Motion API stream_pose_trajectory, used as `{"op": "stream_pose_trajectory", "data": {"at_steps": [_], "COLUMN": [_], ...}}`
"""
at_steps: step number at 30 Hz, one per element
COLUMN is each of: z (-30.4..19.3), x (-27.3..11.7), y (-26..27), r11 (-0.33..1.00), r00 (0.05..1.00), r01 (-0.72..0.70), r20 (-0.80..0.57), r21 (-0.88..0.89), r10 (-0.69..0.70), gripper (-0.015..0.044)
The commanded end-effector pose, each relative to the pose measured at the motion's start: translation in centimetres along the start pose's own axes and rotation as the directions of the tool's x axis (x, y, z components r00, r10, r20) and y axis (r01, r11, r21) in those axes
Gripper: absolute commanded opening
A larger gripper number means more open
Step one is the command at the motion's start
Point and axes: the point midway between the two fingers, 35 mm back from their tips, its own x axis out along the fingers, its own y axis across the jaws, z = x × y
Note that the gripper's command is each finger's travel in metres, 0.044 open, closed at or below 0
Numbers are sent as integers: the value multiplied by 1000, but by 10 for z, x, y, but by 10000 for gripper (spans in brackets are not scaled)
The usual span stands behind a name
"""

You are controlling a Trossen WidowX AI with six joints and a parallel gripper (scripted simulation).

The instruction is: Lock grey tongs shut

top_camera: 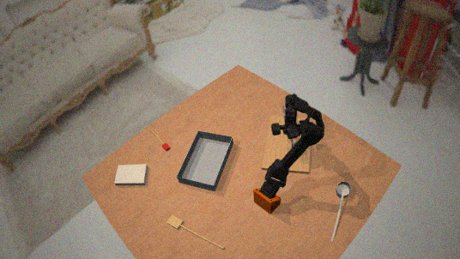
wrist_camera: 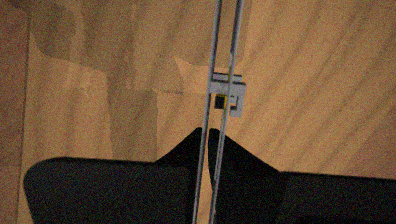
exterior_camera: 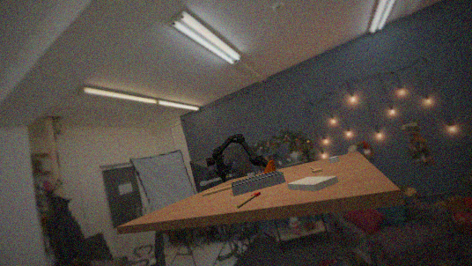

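Observation:
My gripper point(top_camera: 292, 135) point(exterior_camera: 224, 177) point(wrist_camera: 206, 135) is over the wooden board point(top_camera: 275, 159) point(wrist_camera: 310, 80), fingers pointing down. It is shut on the grey tongs point(top_camera: 293, 142) point(wrist_camera: 227, 88). In the wrist view the two thin arms run nearly parallel and close together between the black fingers, with a small grey bracket holding a black and yellow piece just beyond the fingertips. The frames do not show whether the tongs touch the board, nor whether the lock is caught. The arm hides most of them in the top view.
The dark-rimmed roasting tin point(top_camera: 197, 184) point(exterior_camera: 260, 183) stands left of the board. A white block point(top_camera: 130, 173) point(exterior_camera: 313, 182), a red-headed stick point(top_camera: 166, 147) point(exterior_camera: 257, 194) and a wooden spatula point(top_camera: 174, 221) lie farther left and in front. A ladle point(top_camera: 343, 189) lies to the right.

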Motion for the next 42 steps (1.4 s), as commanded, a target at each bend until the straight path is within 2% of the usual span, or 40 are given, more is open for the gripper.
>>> {"op": "stream_pose_trajectory", "data": {"at_steps": [1,22,27,30,39,42], "z": [0,0,3,19,123,144], "x": [0,0,-5,-23,-102,-111], "y": [0,0,2,8,34,37], "r11": [1000,1000,1000,1000,1000,1000], "r00": [1000,1000,1000,1000,1000,1000], "r01": [0,0,1,2,7,8], "r20": [0,0,0,3,18,21], "r21": [0,0,-1,-4,-18,-20], "r10": [0,0,-1,-2,-7,-8], "gripper": [-124,427,440,440,440,440]}}
